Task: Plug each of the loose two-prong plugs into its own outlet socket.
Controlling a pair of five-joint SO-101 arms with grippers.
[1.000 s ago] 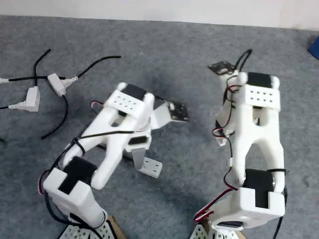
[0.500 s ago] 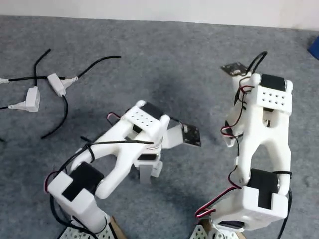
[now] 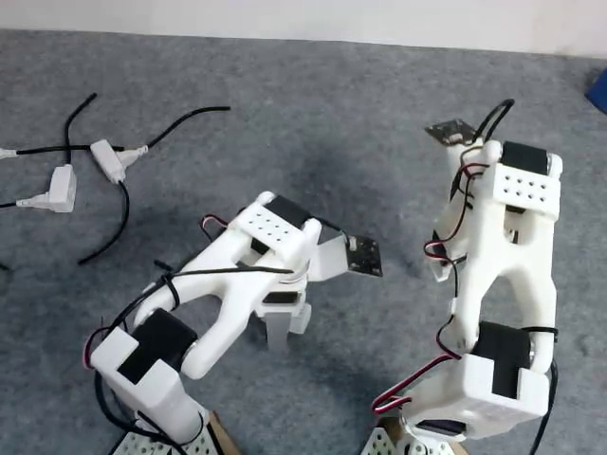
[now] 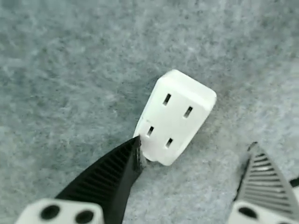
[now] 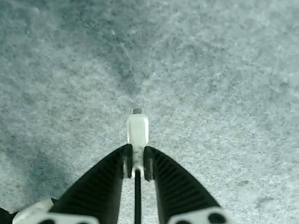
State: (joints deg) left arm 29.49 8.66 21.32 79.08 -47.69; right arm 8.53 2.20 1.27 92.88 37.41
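Right wrist view: our right jaws clamp the plug, prongs fwd for insertion, well apart from the outlet block. Left jaws gape at the block, one tip touching, prob. steadying it.

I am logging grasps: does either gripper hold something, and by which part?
The right gripper holds a white plug by its cable end. The left gripper, open, holds nothing.

Bright, even light; soft shadows on carpet.
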